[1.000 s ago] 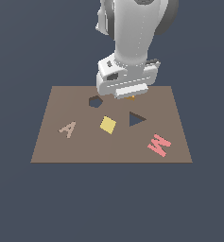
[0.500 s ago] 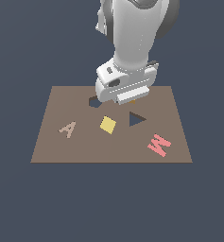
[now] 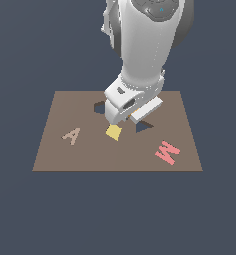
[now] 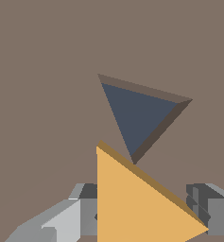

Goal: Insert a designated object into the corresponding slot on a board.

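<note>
— What is changing over the board (image 3: 55, 149)?

— The white arm is swinging down and slightly toward the exterior view's right. A second ago its gripper (image 3: 120, 118) was hanging over the board's far edge, beside the pentagonal cutout (image 3: 98, 106); now it is sitting lower, between that cutout and the triangular slot (image 3: 143, 127), just above the yellow square (image 3: 113, 132).

— And running left to right from that yellow square?

— The tan letter A (image 3: 71, 135) is lying well to its left, the gripper is hovering right over it, the triangular slot is opening just to its right, and the pink W (image 3: 168, 153) is resting farther right and nearer the camera. None of the flat pieces is shifting.

— Where is the orange triangle?

— In the wrist view the orange triangle (image 4: 137, 203) is sitting pinched between the two grey fingers (image 4: 61, 220), which are pressing on its sides. One corner is pointing at the slot (image 4: 137, 113), near its lower tip but not over it, and the two triangles are turned differently. In the exterior view the arm is hiding the block.

— And the surroundings?

— The brown square board is lying flat on a plain dark blue-grey ground (image 3: 20, 214), which is stretching unbroken on every side.
</note>
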`<state>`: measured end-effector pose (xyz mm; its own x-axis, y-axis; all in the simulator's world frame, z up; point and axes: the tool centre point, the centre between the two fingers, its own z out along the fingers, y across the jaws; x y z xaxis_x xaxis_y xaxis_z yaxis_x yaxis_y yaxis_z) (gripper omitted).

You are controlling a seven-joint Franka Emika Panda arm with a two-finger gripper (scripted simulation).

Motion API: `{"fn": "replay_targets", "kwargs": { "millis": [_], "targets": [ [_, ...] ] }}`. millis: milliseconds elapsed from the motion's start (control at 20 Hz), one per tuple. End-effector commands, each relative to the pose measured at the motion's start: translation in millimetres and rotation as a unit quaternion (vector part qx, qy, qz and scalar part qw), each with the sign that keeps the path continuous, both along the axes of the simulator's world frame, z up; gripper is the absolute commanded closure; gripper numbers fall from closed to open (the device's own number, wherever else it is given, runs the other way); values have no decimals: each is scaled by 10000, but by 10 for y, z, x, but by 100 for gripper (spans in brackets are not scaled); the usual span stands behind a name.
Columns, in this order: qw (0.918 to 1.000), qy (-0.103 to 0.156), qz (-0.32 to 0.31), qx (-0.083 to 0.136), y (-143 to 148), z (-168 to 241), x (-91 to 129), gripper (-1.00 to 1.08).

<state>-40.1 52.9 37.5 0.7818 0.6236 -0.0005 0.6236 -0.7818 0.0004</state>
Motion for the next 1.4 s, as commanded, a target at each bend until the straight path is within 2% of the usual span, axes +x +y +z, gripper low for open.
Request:
{"fn": "replay_targets", "kwargs": {
  "millis": [0, 350, 650, 900, 1350],
  "targets": [
    [9991, -1, 415, 0, 37, 9, 118, 108],
    [9914, 1, 1306, 0, 161, 24, 359, 108],
    [9841, 3, 1774, 0, 250, 31, 473, 108],
    [9810, 4, 1939, 0, 287, 33, 510, 108],
    [9815, 6, 1917, 1, 288, 13, 501, 108]
  ]
}}
